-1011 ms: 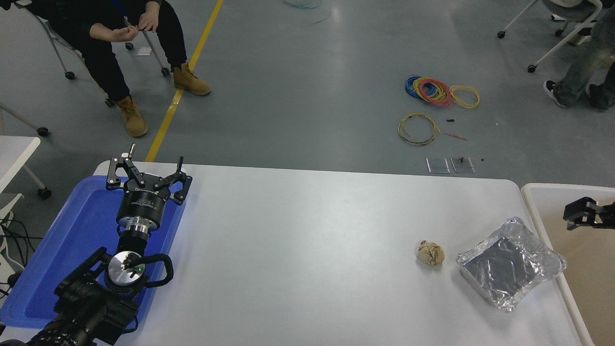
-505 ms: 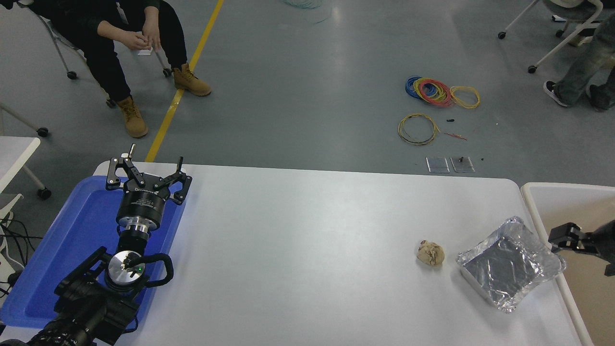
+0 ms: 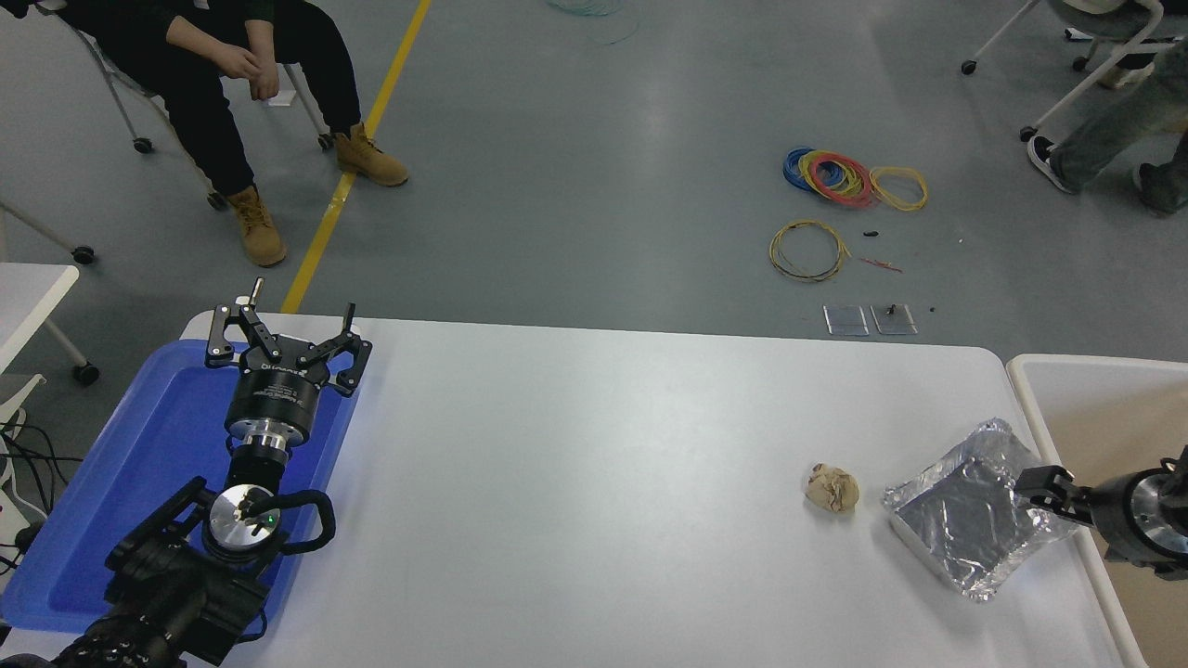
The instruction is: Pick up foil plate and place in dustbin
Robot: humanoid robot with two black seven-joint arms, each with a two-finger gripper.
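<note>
Plastic tray [image 3: 121, 482], blue, lies along the tabletop's [image 3: 575, 482] left edge, and the parked left arm stretches over it from the near left corner. The left gripper [image 3: 283, 329] sits above the tray's far end with its fingers spread wide and nothing between them. Toward the right side of the tabletop rests a small crumpled beige paper ball [image 3: 832, 488]. Just beside it, further right, lies the foil plate [image 3: 965, 520], flat on the tabletop close to the right edge, its shiny crinkled rim turned at an angle to that edge. The right gripper [image 3: 1044, 487] comes in from the right and reaches over the plate's right rim; only one dark fingertip shows plainly, so whether it is open or closed, or touching the foil, cannot be told. Beyond the tabletop's right edge stands the dustbin [image 3: 1030, 380], cream rim and tan inside, with the right arm crossing above it.
</note>
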